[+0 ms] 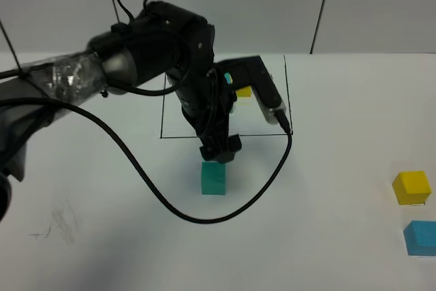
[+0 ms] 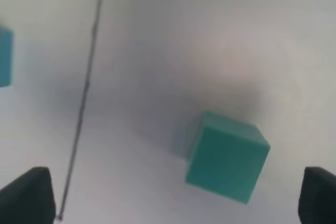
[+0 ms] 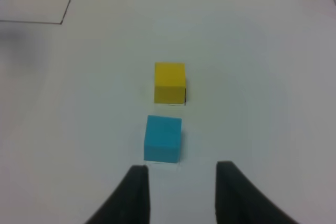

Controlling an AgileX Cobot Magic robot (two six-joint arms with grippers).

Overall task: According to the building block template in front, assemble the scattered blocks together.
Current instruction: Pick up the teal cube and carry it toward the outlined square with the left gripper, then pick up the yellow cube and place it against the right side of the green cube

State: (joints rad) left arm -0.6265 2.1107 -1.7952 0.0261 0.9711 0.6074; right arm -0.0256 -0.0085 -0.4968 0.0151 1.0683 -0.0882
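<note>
The scattered teal-green cube (image 1: 214,178) lies just in front of the black drawn rectangle (image 1: 286,93). My left gripper (image 1: 219,148) hovers over it, open and empty; in the left wrist view the cube (image 2: 227,156) lies between the spread fingertips (image 2: 26,195), nearer one side. The template inside the rectangle is mostly hidden by the arm; only its yellow cube (image 1: 243,91) and a teal edge show. The scattered yellow cube (image 1: 412,187) and sky-blue cube (image 1: 420,237) lie at the far right. My right gripper (image 3: 181,182) is open, just short of the sky-blue cube (image 3: 163,138), with the yellow cube (image 3: 169,81) beyond.
The left arm's black cable (image 1: 184,212) loops over the table in front of the teal-green cube. The white table (image 1: 327,168) meets a grey wall at the back. A rectangle line (image 2: 86,93) runs beside the left gripper, and a template cube's edge (image 2: 4,56) shows beyond it.
</note>
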